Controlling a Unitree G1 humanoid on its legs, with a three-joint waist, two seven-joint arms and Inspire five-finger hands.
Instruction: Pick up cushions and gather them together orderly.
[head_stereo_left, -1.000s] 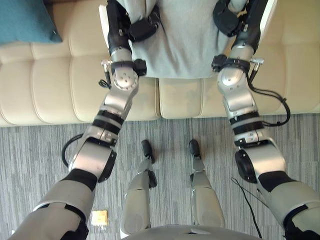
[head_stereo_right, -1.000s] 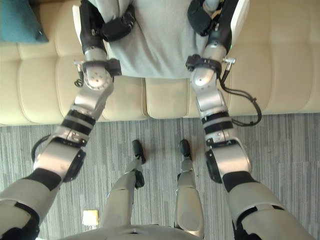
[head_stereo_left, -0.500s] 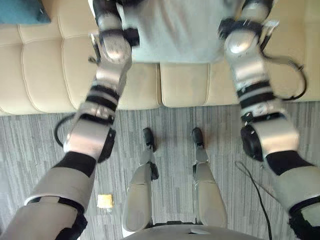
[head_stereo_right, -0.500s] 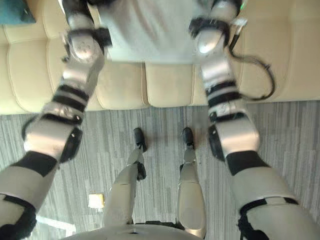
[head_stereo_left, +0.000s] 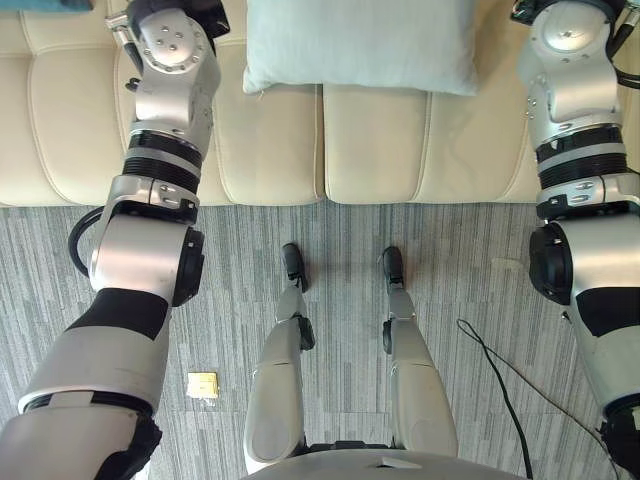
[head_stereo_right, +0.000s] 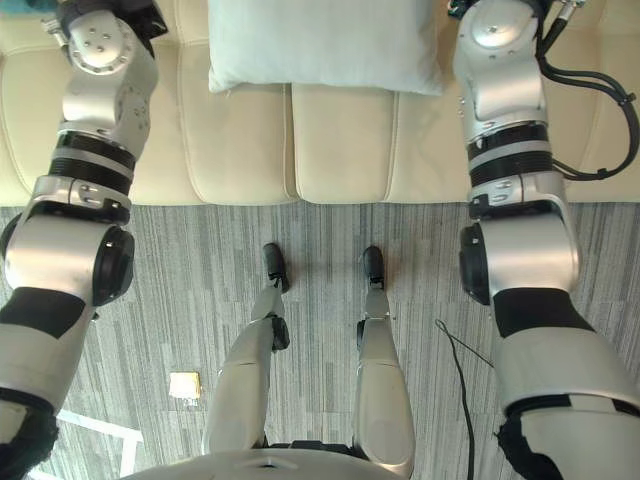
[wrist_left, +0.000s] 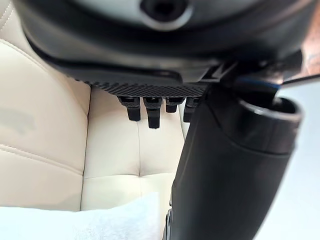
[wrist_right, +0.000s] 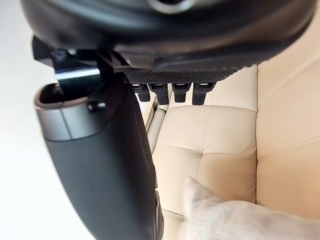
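A pale grey-blue cushion (head_stereo_left: 360, 45) lies flat on the seat of the cream sofa (head_stereo_left: 370, 150), straight ahead of me. My two arms reach over the seat on either side of it, apart from its edges. In the left wrist view my left hand (wrist_left: 150, 112) has straight fingers and its thumb out, with nothing held; a corner of the cushion (wrist_left: 110, 220) shows past it. My right hand (wrist_right: 172, 92) is likewise open and empty, with another cushion corner (wrist_right: 230, 215) beside its thumb. A sliver of a teal cushion (head_stereo_left: 40, 4) shows at the far left of the sofa.
The sofa's front edge runs across the view above my feet. Grey striped carpet (head_stereo_left: 450, 290) covers the floor. A small yellow square object (head_stereo_left: 203, 384) lies on the carpet at the lower left.
Both hands held the grey-blue cushion up a second ago. It now lies on the seat, and the hands have let go and moved apart. The camera has shifted too.
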